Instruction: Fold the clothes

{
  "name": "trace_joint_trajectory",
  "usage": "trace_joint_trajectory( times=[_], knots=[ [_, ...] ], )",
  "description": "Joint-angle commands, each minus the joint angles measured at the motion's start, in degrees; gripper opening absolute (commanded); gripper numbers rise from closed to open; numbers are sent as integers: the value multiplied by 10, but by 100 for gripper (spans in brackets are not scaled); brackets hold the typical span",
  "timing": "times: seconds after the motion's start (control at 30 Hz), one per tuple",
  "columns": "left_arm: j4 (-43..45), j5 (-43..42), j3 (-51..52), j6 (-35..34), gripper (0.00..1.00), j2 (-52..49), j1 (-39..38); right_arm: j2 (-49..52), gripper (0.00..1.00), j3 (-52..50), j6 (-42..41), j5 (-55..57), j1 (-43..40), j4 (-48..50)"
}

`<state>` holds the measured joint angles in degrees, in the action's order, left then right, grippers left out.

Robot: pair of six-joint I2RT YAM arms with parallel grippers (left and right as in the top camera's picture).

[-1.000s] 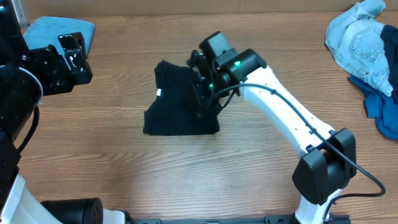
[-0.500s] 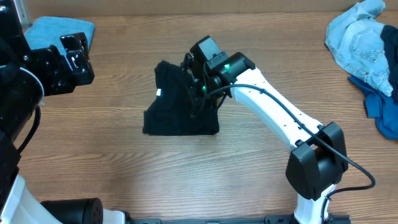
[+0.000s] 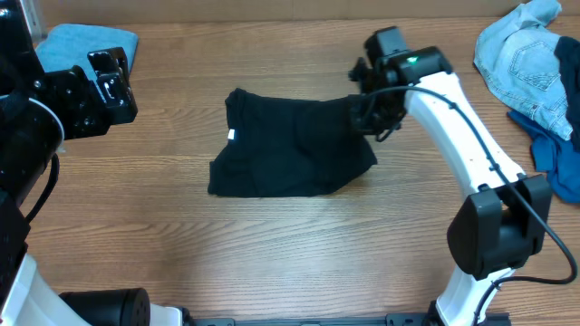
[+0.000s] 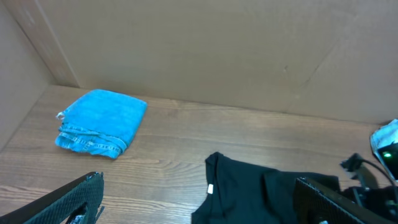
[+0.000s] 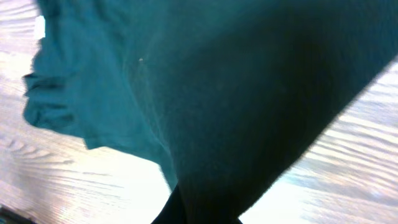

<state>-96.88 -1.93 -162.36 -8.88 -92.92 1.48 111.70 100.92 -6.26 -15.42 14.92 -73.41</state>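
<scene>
One tool is at work: the right tool (image 3: 366,110) is clenched on the right edge of the black T-shirt (image 3: 290,158). It seems to hold this edge a little raised, so the cloth hangs from the tool and slopes down to the worktop (image 3: 272,263). The rest of the shirt lies there, partly crumpled, with its white tag (image 3: 231,136) at the end farthest from this tool.

I judge the step to be the spreading out, before any fold. The next move calls for laying this edge flat and only then letting go.

The left tool (image 3: 107,80) is released, with jaws wide, well apart from the shirt and near a folded light-blue piece (image 3: 91,41). On the other side of the right tool lie a light-blue denim heap (image 3: 526,63) and a royal-blue garment (image 3: 557,167).
</scene>
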Motion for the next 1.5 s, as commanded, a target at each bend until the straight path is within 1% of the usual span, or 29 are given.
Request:
trace_joint_trajectory(
  times=[0.0, 0.2, 0.33, 0.47, 0.6, 0.63, 0.67, 0.7, 0.77, 0.87, 1.23, 1.3, 1.47],
  knots=[
    [3, -9, -1, -5, 100, -5, -3, -26, 4, 16, 8, 4, -28, -14],
    [7, -9, -1, -5, 100, -5, -3, -26, 4, 16, 18, 4, -37, -20],
    [7, -9, -1, -5, 100, -5, -3, -26, 4, 16, 18, -18, -20, -12],
    [7, -9, -1, -5, 100, -5, -3, -25, 4, 16, 16, -17, 30, 16],
    [13, -9, -1, -5, 100, -6, -3, 1, 4, 16, -17, -8, 139, 99],
    [15, -9, -1, -6, 100, -6, -3, 12, 9, 16, -25, 1, 168, 124],
    [16, -11, -1, -5, 100, -6, -3, 26, 77, 16, -30, 13, 198, 149],
    [18, -11, -1, -5, 100, -6, -3, 38, 100, 16, -30, 35, 223, 164],
    [20, -11, -1, -5, 100, -6, -3, 50, 100, 16, -44, 82, 259, 172],
    [19, -14, -1, -5, 100, -7, -3, 45, 100, 23, -33, 85, 275, 173],
    [8, -30, -1, -5, 100, -19, -4, 9, 100, 99, -12, 109, 234, 50],
    [8, -40, -1, -5, 100, -24, -4, -4, 100, 102, -14, 97, 211, 45],
    [5, -40, -1, -5, 100, -32, -4, 7, 100, 97, -23, 9, 168, 54]
  ],
)
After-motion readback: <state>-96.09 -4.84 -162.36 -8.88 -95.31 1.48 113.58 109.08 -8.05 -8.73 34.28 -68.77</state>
